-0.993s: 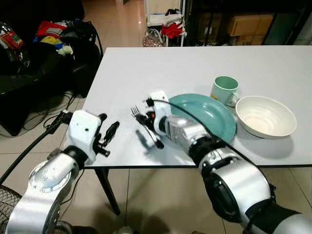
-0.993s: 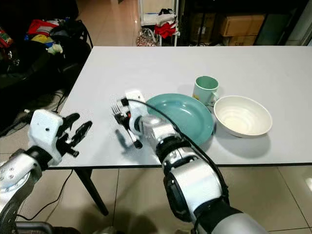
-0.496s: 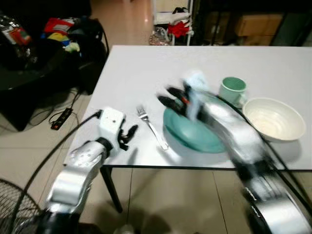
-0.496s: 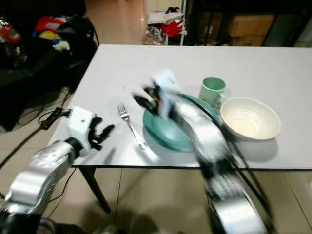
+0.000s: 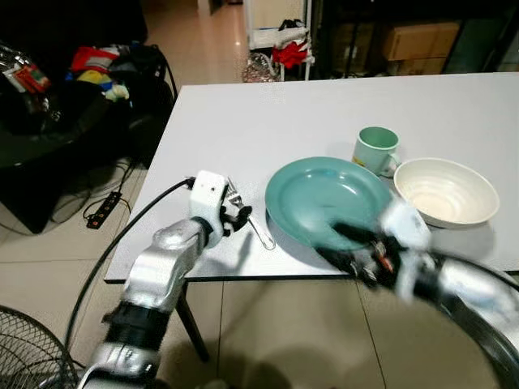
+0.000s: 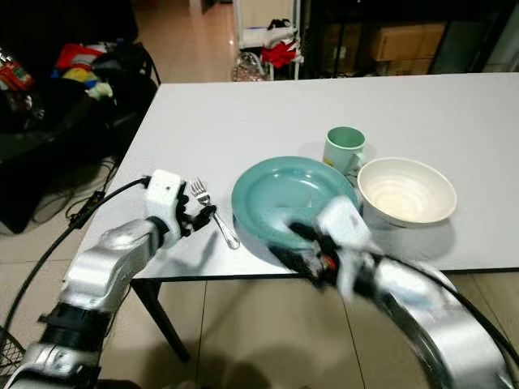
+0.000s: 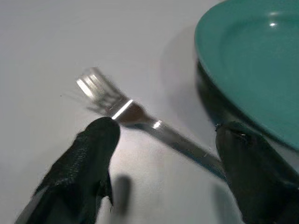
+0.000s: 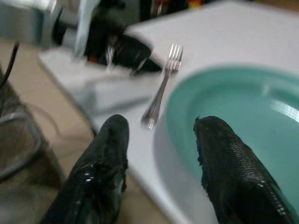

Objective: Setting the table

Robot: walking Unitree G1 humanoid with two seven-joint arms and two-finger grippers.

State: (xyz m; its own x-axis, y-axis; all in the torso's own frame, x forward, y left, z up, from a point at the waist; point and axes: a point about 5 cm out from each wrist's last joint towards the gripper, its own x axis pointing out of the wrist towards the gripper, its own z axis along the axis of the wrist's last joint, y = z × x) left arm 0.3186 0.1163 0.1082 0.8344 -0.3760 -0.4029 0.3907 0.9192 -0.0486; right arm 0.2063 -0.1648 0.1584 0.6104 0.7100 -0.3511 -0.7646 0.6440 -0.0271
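Observation:
A silver fork lies on the white table, just left of a teal plate. My left gripper sits low over the fork near its tines. In the left wrist view the left gripper is open, one black finger on each side of the fork, beside the plate's rim. My right gripper, blurred, hovers open at the table's front edge by the plate's near rim; in its wrist view the right gripper faces the fork and the plate.
A green mug and a cream bowl stand right of the plate. A black cable trails from my left arm. Bags and clutter lie on the floor to the left, and a fan stands at lower left.
The right gripper let go of the fork, swung over the plate and drew back to the table's front edge. The left gripper moved from off the table's edge onto the fork. The camera shifted slightly.

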